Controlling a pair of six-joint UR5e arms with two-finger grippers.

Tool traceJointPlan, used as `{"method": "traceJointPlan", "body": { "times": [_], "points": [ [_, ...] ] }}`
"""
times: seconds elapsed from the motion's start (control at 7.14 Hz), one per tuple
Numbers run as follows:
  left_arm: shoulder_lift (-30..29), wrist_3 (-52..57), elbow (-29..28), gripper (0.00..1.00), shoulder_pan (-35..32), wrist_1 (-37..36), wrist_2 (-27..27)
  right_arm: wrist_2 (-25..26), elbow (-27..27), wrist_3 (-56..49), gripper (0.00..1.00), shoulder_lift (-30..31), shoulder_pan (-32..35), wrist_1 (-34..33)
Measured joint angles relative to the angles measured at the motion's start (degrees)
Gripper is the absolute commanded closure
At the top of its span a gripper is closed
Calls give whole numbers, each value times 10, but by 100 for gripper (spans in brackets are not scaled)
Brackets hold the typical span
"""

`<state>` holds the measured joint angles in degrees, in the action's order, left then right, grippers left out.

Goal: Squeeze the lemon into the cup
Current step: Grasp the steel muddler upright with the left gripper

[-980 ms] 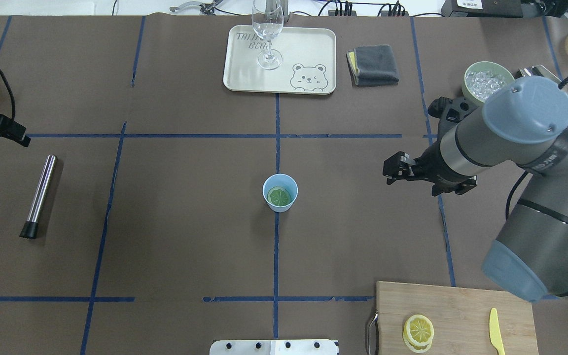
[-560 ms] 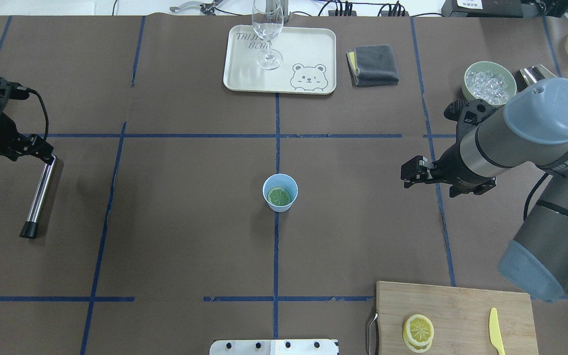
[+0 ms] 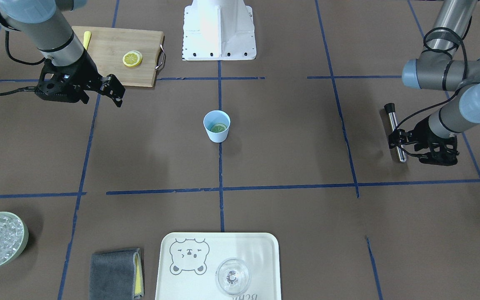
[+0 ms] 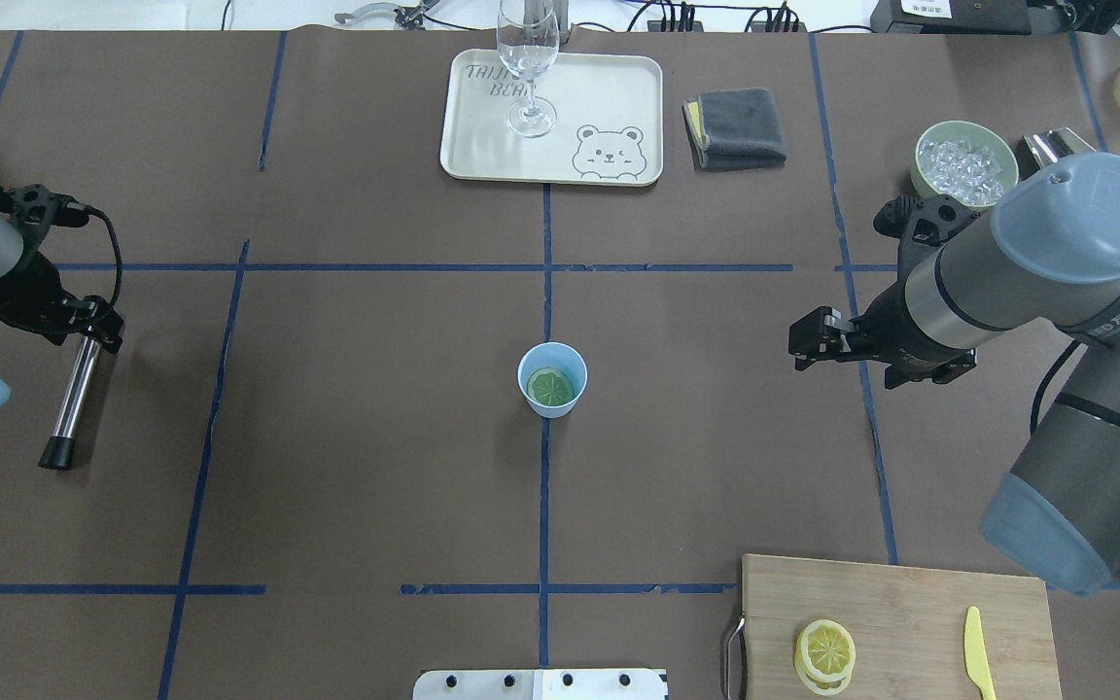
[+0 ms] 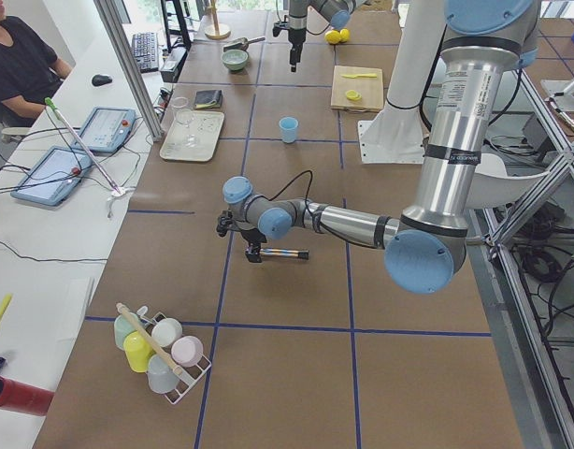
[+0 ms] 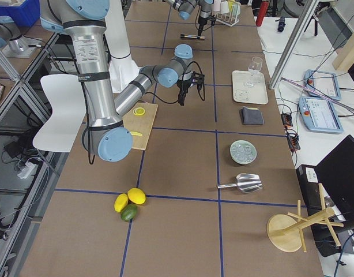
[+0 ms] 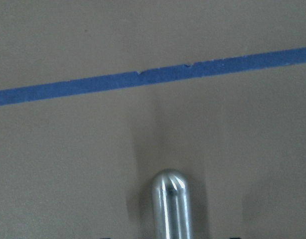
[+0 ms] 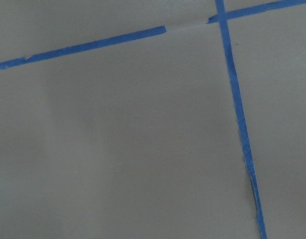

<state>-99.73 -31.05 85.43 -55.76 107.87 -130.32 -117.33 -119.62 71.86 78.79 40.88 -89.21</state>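
The light-blue cup (image 4: pixel 552 381) stands upright at the table's middle, also in the front view (image 3: pixel 217 126). A lemon slice (image 4: pixel 551 389) lies flat inside it. Two more lemon slices (image 4: pixel 824 653) are stacked on the cutting board. My right gripper (image 4: pixel 797 350) is open and empty, above the table well to the right of the cup. My left gripper (image 4: pixel 103 331) is open and low at the far left, over the top end of a steel rod (image 4: pixel 74 399). The rod's rounded tip (image 7: pixel 171 209) shows between the fingers in the left wrist view.
A wooden cutting board (image 4: pixel 910 612) with a yellow plastic knife (image 4: pixel 978 653) lies front right. A cream tray (image 4: pixel 609 97) with a wine glass (image 4: pixel 527 68) is at the back, with a grey cloth (image 4: pixel 737 128) and a green bowl of ice (image 4: pixel 916 167) further right.
My left arm came in from the left edge and lowered its gripper over the rod's top end. My right gripper drew back to the right, away from the cup.
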Motion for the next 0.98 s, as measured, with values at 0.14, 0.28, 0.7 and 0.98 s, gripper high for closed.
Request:
{"method": "traceJointPlan", "body": {
  "times": [0.14,0.28,0.7,0.98],
  "points": [
    [-1,0,-1,89,1,0,0,0,0,0,0,0,0,0],
    [-1,1,0,100,1,0,1,-1,0,1,0,0,0,0],
    [1,3,15,100,1,-1,2,-2,-1,3,0,0,0,0],
    [1,2,86,100,0,-5,2,-4,-5,4,0,0,0,0]
  ]
}}
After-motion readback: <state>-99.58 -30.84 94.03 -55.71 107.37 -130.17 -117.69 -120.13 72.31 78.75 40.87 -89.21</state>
